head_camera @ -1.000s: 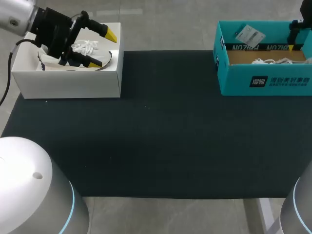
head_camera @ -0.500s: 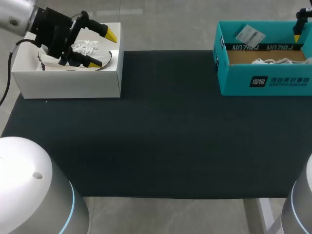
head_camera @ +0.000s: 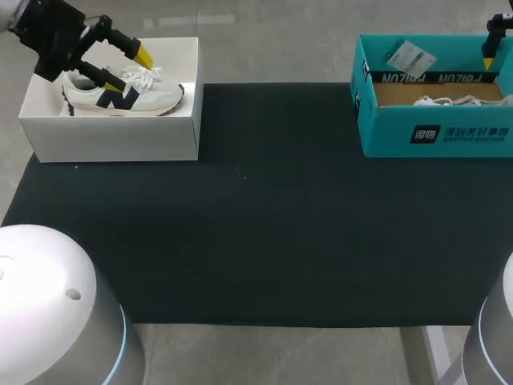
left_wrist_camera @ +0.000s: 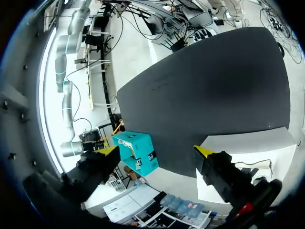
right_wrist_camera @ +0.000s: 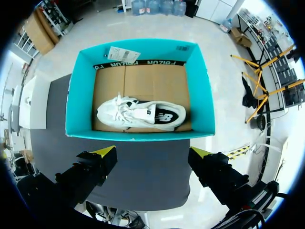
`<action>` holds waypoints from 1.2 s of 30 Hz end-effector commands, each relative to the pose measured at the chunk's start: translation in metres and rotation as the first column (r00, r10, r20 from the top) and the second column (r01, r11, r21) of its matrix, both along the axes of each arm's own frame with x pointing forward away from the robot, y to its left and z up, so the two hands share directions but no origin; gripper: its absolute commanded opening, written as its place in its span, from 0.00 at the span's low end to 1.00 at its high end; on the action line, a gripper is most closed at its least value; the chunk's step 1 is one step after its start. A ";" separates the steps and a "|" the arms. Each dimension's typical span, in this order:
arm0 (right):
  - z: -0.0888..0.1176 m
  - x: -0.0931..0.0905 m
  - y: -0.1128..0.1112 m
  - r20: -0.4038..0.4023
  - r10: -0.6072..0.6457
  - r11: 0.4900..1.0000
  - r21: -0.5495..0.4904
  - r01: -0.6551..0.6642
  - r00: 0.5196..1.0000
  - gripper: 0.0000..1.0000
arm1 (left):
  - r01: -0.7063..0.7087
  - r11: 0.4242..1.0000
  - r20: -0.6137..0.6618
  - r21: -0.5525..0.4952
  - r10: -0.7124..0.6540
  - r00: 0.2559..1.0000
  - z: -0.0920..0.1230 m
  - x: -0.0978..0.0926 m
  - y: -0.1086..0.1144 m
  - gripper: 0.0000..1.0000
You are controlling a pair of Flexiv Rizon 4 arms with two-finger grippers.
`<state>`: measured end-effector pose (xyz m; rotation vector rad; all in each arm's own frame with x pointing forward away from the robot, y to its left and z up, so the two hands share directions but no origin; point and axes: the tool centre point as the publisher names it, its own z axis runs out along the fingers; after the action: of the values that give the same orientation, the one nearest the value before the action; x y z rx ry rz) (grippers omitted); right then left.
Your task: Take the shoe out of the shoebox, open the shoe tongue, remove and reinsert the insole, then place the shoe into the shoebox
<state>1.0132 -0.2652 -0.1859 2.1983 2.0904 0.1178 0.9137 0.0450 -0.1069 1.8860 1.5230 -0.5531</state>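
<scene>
Since a second ago my left gripper has drawn back off the shoe, which lies untouched inside the white shoebox. Its fingers are spread wide and empty above that box's middle, probably to line up a cleaner grab. Well right of the white shoebox, my right gripper hangs wide open over the teal shoebox.

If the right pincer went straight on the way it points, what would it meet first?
Probably the white shoe lying in the open teal shoebox; depth is hard to judge.
</scene>
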 end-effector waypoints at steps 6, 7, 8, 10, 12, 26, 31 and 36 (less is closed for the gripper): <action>0.000 0.000 0.000 0.002 0.000 1.000 0.001 0.000 1.000 1.00 | -0.039 0.980 -0.078 0.194 0.055 0.995 -0.005 0.055 0.034 1.00; 0.000 0.000 0.000 0.002 0.000 1.000 0.001 0.000 1.000 1.00 | -0.066 0.975 -0.065 0.214 0.081 0.995 -0.007 0.060 0.039 1.00; 0.000 0.000 0.000 0.002 0.000 1.000 0.001 0.000 1.000 1.00 | -0.078 0.967 -0.056 0.244 0.095 0.994 -0.009 0.065 0.044 1.00; 0.000 0.000 0.000 0.002 0.000 1.000 0.001 0.000 1.000 1.00 | -0.107 0.954 -0.037 0.281 0.122 0.992 -0.013 0.073 0.054 1.00; 0.000 0.000 0.000 0.002 0.000 1.000 0.001 0.000 1.000 1.00 | -0.152 0.929 -0.016 0.338 0.167 0.986 -0.016 0.083 0.065 1.00; 0.000 0.000 0.000 0.002 0.000 1.000 0.001 0.000 1.000 1.00 | -0.189 0.901 0.006 0.390 0.202 0.979 -0.018 0.088 0.069 1.00; 0.000 0.000 0.000 0.002 0.000 1.000 0.001 0.000 1.000 1.00 | -0.185 0.888 0.013 0.421 0.198 0.980 -0.026 0.095 0.071 1.00; 0.000 0.000 0.000 0.002 0.000 1.000 0.001 0.000 1.000 1.00 | -0.225 0.858 0.058 0.463 0.224 0.973 -0.039 0.126 0.094 1.00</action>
<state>1.0132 -0.2652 -0.1859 2.1983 2.0903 0.1178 1.0211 0.1367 -0.1403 1.9960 1.9643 -0.0675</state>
